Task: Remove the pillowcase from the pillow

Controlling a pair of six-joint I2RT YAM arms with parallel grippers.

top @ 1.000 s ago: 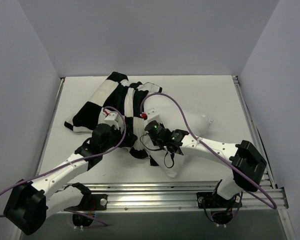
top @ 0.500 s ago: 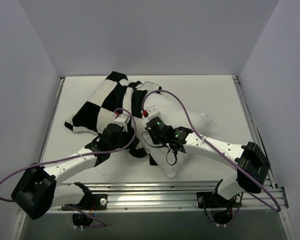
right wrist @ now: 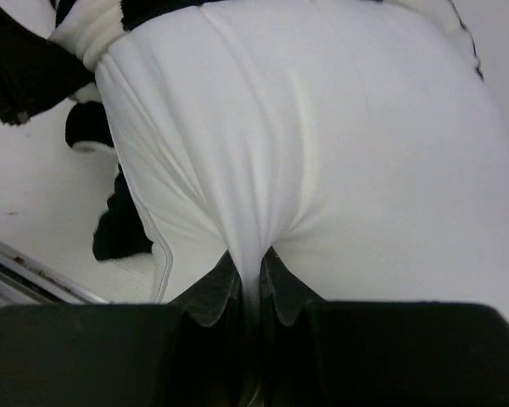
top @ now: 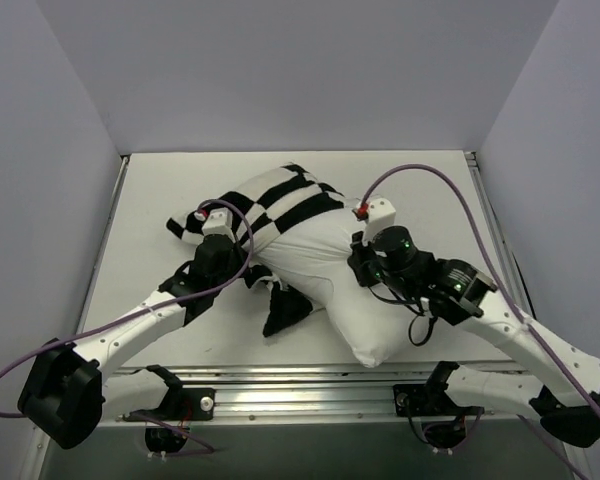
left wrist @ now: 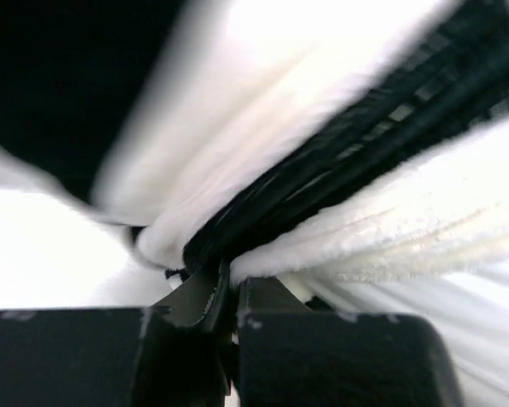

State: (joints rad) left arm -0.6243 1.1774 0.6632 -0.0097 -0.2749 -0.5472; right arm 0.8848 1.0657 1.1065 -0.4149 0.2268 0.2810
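Okay, on your table (top: 430, 190) the pillow (top: 330, 270) lies mid-way, near end bare, far end inside the bunched pillowcase (top: 285, 195). Your right gripper (right wrist: 250, 273) is pinched on a fold of pillow fabric. Your left gripper (left wrist: 232, 287) is clamped on gathered pillowcase cloth.

Checkered pillowcase (top: 292, 196) around far half of plump white pillow (top: 332, 272).

We read no text, label, brand or number anywhere. Nothing legible shows on the pillowcase (top: 292, 200), the pillow (top: 352, 300) or the table (top: 430, 190), and both wrist views are too close and blurred for print.
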